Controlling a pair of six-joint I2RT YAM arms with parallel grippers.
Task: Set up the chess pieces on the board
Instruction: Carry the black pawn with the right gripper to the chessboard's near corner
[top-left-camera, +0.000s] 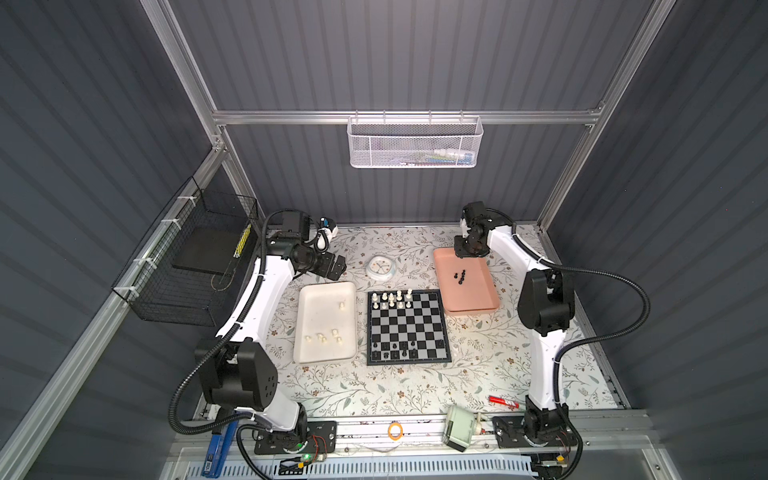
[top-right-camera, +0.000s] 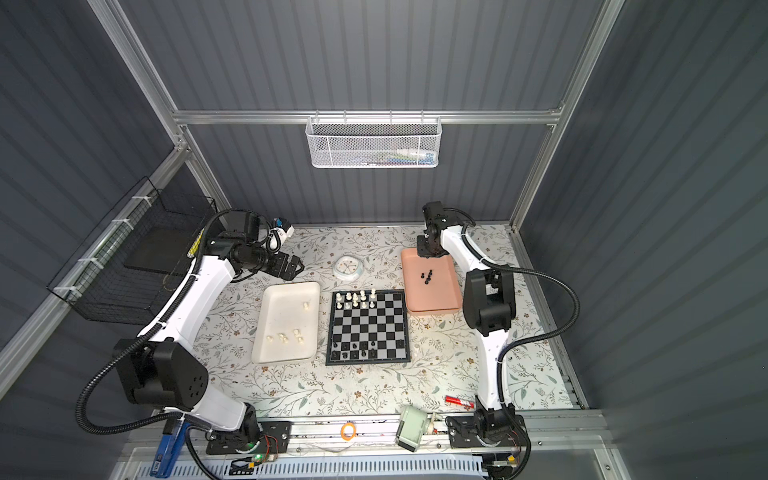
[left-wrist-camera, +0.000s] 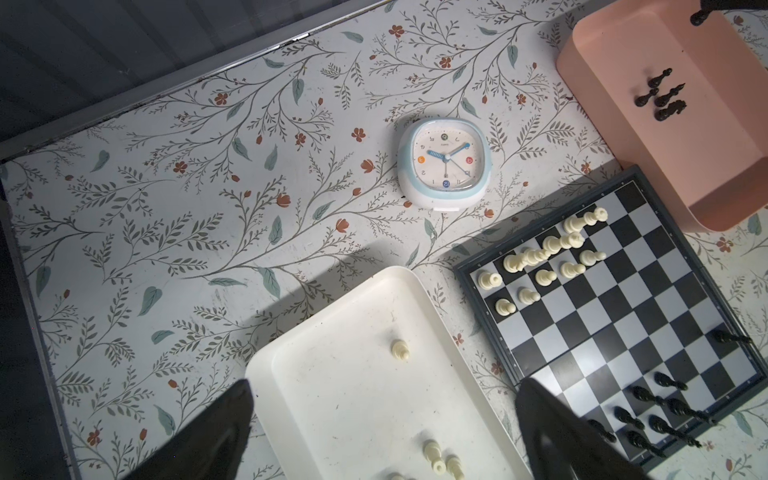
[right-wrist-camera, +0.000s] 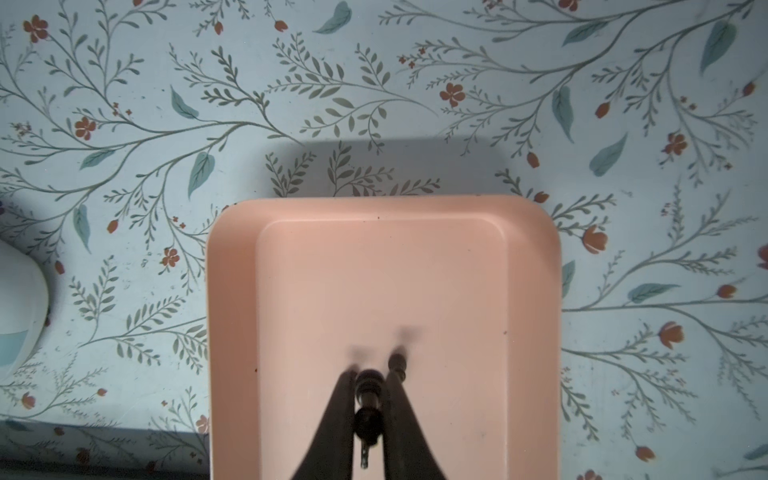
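Observation:
The board lies mid-table. Several cream chess pieces stand on its far rows and several black ones on its near rows. More cream pieces lie in the white tray to its left. More black pieces lie in the pink tray to its right. My left gripper hangs open and empty by the white tray's far end. Over the pink tray's far end, my right gripper is shut on a black piece. Another dark piece shows blurred beside one fingertip.
A small white-and-blue clock sits behind the board, between the trays. A red marker, a pale green device and an orange ring lie at the front edge. A black wire basket hangs on the left wall.

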